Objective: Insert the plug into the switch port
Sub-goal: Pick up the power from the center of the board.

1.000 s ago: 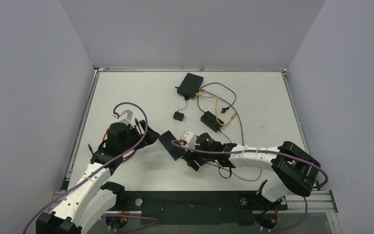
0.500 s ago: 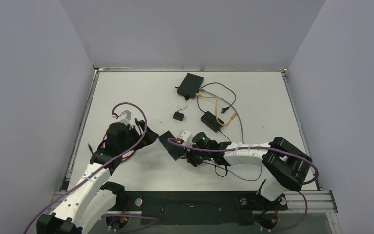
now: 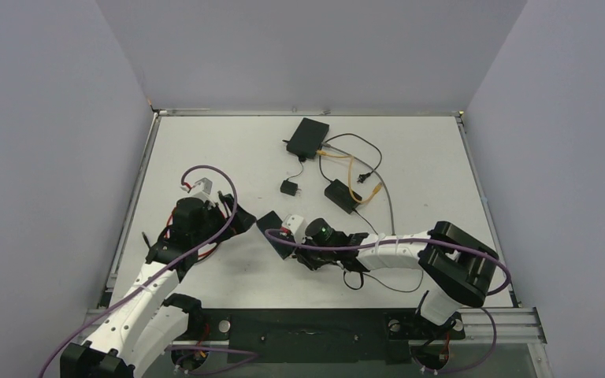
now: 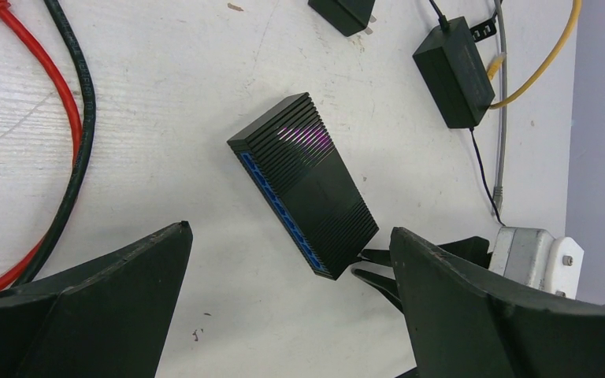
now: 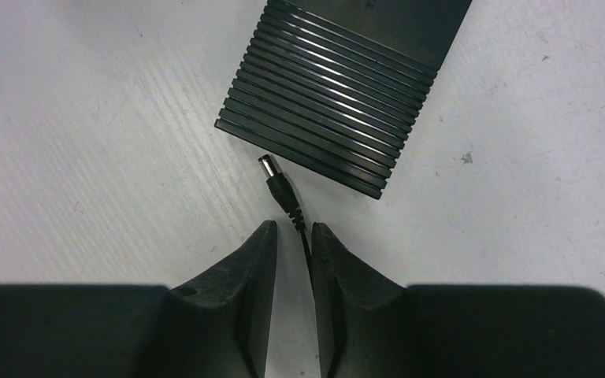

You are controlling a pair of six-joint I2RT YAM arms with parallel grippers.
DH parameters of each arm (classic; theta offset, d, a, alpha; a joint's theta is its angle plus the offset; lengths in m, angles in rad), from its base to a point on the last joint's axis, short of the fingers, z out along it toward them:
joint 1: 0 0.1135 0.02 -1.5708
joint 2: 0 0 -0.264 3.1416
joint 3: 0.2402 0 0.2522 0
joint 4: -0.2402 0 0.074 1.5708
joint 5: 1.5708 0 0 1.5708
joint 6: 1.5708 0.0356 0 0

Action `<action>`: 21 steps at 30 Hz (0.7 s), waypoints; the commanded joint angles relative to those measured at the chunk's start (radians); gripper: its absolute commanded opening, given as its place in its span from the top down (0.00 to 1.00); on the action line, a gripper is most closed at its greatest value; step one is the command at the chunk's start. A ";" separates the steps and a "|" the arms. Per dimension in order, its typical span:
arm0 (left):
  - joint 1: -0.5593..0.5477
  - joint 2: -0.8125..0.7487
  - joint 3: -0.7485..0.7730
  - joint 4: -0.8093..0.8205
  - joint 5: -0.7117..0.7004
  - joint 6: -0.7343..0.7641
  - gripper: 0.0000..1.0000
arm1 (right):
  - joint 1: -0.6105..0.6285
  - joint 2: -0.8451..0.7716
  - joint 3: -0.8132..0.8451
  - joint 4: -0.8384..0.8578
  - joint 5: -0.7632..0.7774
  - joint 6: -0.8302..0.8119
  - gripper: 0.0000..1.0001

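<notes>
The switch (image 3: 278, 233) is a black ribbed box lying flat on the white table, its blue port face (image 4: 283, 209) turned toward my left arm. The plug (image 5: 276, 179), a small black barrel with a metal tip, lies on the table with its tip just short of the switch's (image 5: 347, 118) ribbed edge. My right gripper (image 5: 293, 228) straddles the plug's thin cable right behind the plug. Its jaws are narrow, the cable lies against the right finger, and a gap shows on the left. My left gripper (image 4: 289, 230) hovers wide open on the port side of the switch (image 4: 303, 185) and holds nothing.
A second black box (image 3: 307, 135) sits at the back, with a black adapter (image 3: 340, 194), a small wall plug (image 3: 288, 187) and yellow cable (image 3: 354, 169) between it and the switch. Red and black cables (image 4: 75, 118) lie left of the switch.
My right arm has slid left toward the switch and its jaws have narrowed from wide to nearly closed round the plug's cable. The left arm has stayed put.
</notes>
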 commanded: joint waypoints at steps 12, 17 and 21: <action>0.024 -0.007 0.026 0.031 0.031 0.000 0.03 | 0.036 0.024 0.027 -0.009 0.014 0.010 1.00; 0.024 -0.009 0.044 0.022 0.088 0.007 0.03 | 0.037 -0.052 -0.028 0.045 -0.028 0.031 1.00; 0.024 -0.009 0.051 0.018 0.141 0.026 0.03 | 0.049 -0.149 -0.065 0.054 -0.044 0.037 1.00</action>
